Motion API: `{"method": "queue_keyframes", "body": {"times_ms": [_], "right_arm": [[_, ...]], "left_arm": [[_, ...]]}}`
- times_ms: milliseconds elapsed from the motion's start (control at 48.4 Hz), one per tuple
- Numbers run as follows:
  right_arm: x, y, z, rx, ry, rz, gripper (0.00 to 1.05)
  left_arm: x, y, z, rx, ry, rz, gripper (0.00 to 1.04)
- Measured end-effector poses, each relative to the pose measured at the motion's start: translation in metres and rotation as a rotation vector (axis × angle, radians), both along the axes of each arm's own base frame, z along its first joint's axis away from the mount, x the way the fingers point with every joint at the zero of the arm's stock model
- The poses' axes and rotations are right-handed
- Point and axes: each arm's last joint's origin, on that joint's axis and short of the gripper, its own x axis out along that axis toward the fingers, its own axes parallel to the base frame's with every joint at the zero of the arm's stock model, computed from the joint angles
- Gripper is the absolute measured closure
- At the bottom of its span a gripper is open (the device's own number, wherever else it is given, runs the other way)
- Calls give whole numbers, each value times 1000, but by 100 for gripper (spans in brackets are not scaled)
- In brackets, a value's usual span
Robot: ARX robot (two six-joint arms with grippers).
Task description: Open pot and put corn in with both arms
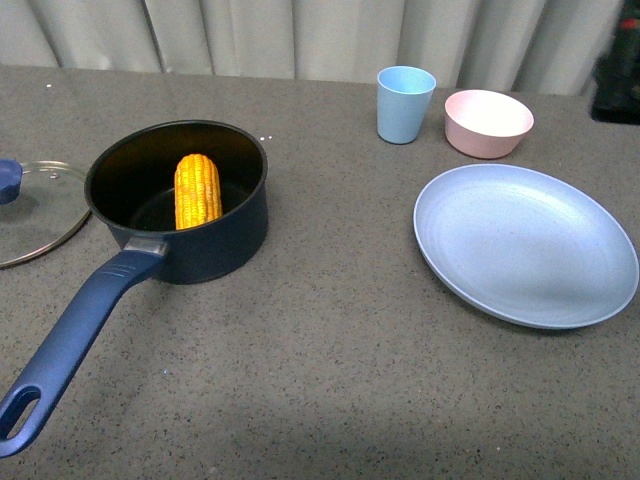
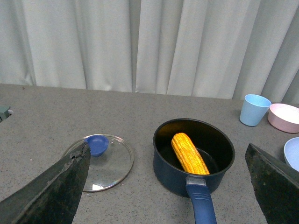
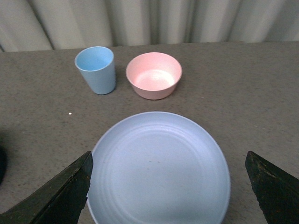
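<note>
Pot: dark navy round saucepan (image 1: 190, 215) with long blue handle, uncovered, stood on the grey table (image 1: 330, 380).
Corn: yellow-orange cob (image 1: 197, 190), laid inside the pot.
Lid: clear glass, blue knob (image 2: 100, 161), laid flat beside the pot; cropped in the front view, whole in the left wrist view.
Left gripper (image 2: 168, 191): spread wide, empty; unseen from the front.
Right gripper (image 3: 168, 191): spread wide, empty, over the pale blue plate (image 3: 159, 168).
Blue cup (image 3: 96, 70), pink bowl (image 3: 154, 74): behind the plate.

The grey table (image 1: 330, 380) carries pot (image 1: 200, 240), lid (image 1: 40, 215), cup (image 1: 405, 103), bowl (image 1: 488, 122), plate (image 1: 525, 245).
</note>
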Motion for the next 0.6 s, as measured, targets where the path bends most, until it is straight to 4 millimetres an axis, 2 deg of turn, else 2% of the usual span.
{"method": "queue_keyframes", "body": {"times_ms": [103, 289, 558, 599], "right_arm": [[-25, -16, -5, -29, -15, -52, 9], [-57, -32, -9, -34, -107, -114, 9], [-62, -35, -13, -43, -106, -118, 9], [-62, -36, -16, -40, -130, -86, 12]], "left_arm": [[0, 0, 0, 0, 0, 0, 7], [0, 0, 0, 0, 0, 0, 7], [0, 0, 0, 0, -1, 0, 7], [0, 0, 0, 0, -1, 0, 7]]}}
